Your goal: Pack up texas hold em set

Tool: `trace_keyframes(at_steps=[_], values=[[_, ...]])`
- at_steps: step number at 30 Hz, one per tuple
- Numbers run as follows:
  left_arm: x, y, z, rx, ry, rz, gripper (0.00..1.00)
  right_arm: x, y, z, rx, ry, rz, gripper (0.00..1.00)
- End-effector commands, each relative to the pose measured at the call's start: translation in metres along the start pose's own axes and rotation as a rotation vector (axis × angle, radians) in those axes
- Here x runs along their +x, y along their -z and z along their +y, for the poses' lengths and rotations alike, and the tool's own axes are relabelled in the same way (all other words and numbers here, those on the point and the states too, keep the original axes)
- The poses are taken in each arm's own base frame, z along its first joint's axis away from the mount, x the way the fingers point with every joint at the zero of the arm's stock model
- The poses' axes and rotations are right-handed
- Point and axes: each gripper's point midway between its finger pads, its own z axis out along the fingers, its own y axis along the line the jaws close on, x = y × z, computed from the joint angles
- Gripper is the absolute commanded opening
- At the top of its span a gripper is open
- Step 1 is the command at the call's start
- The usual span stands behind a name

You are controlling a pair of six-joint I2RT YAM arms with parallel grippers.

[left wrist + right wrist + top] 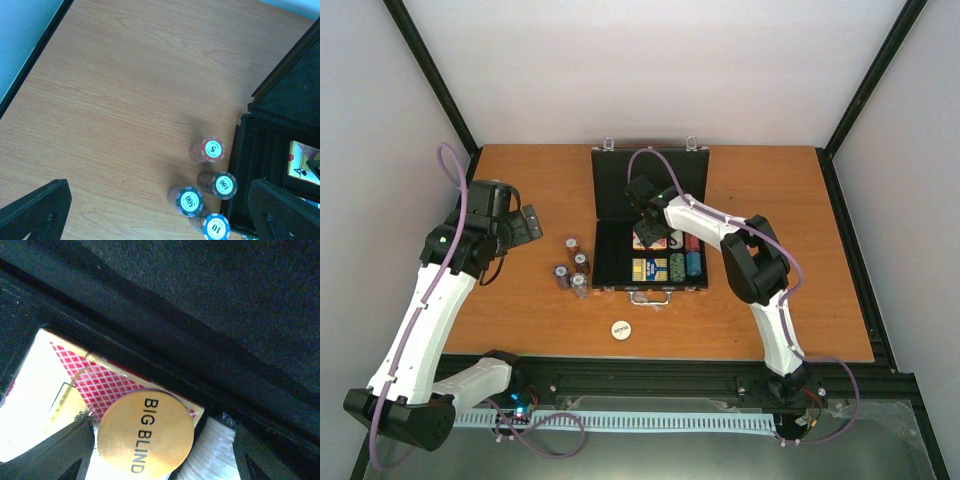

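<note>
The black case (pixel 620 200) lies open at the table's middle, lid flat toward the back. It holds a blue-and-yellow card deck (pixel 649 268) and green, blue and red chip stacks (pixel 684 265). My right gripper (pixel 648 232) is down inside the case, open. Between its fingers an orange "BIG BLIND" disc (pixel 145 432) lies on the red card deck (pixel 95 382), beside a white chip stack (pixel 212 452). Several chip stacks (pixel 572 266) stand on the table left of the case, marked 5 (pixel 212 150), 100 (pixel 223 185), 500 (pixel 190 201) and 10 (pixel 216 228). My left gripper (pixel 528 226) hangs open and empty, up and left of them.
A white disc (pixel 621 328) lies on the wood in front of the case's silver handle (pixel 650 296). Black frame rails (pixel 440 90) run along the table's left and right sides. The wood table (pixel 780 250) shows bare to the right of the case.
</note>
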Motion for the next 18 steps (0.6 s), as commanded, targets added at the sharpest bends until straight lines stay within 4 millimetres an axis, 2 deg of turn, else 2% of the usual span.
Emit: trace_keyframes(at_steps=[1,5,9,11,14,18], values=[[-0.003,0.001,0.002,-0.012,-0.009,-0.012,1.0,0.008,-0.009,0.002,-0.015,0.015,0.033,0.83],[-0.003,0.001,0.003,-0.01,-0.008,-0.014,1.0,0.003,0.004,0.004,-0.038,0.009,0.009,0.85],[-0.003,0.002,0.002,-0.007,-0.007,-0.016,1.0,-0.006,0.028,0.01,-0.091,0.002,-0.027,0.87],[-0.003,0.002,0.002,-0.004,-0.007,-0.017,1.0,-0.008,0.042,0.02,-0.13,0.014,-0.045,0.89],[-0.003,0.001,0.001,-0.003,-0.006,-0.015,1.0,-0.007,0.067,0.037,-0.143,0.058,-0.068,0.98],[-0.004,0.002,0.001,-0.002,-0.007,-0.018,1.0,0.011,0.094,0.064,-0.162,0.13,-0.067,1.0]])
